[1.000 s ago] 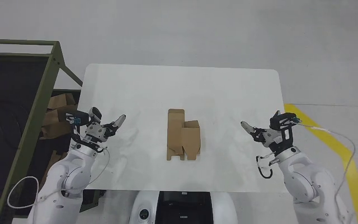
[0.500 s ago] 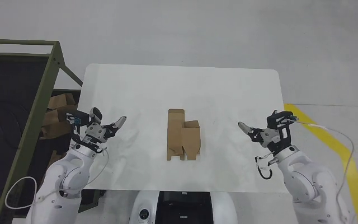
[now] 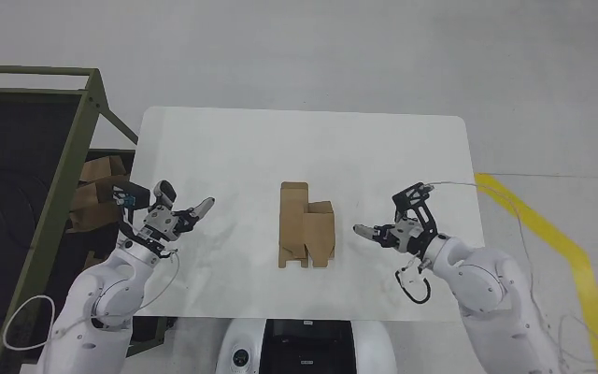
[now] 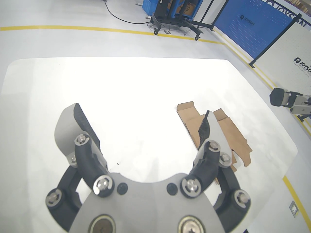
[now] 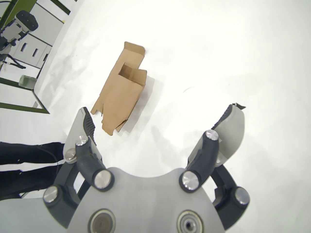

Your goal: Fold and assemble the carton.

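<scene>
Top view shows the carton [image 3: 305, 238] lying collapsed near the middle of the surface [image 3: 308, 140], its long axis running from the near edge toward the far edge. The right claw [image 3: 374, 232] sits just beside the carton's right side, not touching it, with its jaws spread wide and nothing between them. The left claw [image 3: 184, 199] stands well apart near the left edge, likewise spread and empty. Expect the main hazard to be sliding: the carton looks light and nothing pins it, so a push from one side alone would likely skate it across the surface rather than open it. Bring the left claw in as a stop before you apply force. Watch the pinch as well; a fingertip that lands off a score line could crease a panel and leave the box crooked. The loose flaps [image 5: 108, 122] at the near end look uneven and may snag a finger or fold the wrong way. One panel stands slightly raised, judging by its shadow in the right wrist view; pressing down on it would probably flatten the carton instead of squaring it.
</scene>
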Available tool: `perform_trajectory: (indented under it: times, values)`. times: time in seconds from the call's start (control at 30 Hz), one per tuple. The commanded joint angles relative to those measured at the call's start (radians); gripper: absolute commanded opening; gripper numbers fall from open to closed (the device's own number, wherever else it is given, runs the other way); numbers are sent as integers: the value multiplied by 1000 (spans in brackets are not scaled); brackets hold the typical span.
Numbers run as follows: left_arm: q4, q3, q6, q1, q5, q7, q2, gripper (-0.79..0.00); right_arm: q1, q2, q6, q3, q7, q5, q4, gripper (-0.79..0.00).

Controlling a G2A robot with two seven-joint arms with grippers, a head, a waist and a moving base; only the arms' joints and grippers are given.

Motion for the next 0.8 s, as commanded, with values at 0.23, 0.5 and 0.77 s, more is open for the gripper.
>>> perform_trajectory:
  times: [0.23, 0.5, 0.77]
  values:
    - [-4, -7, 18, 10, -11, -13, -1, 0, 80, 0, 26, -48, 115, 49, 53, 0]
    - [5, 9, 6, 2, -49, -44, -1, 0, 80, -1, 28, -76, 123, 66, 74, 0]
    - [4, 4, -14, -8, -146, -142, 3, 0, 207, -10, 44, -173, 264, 177, 190, 0]
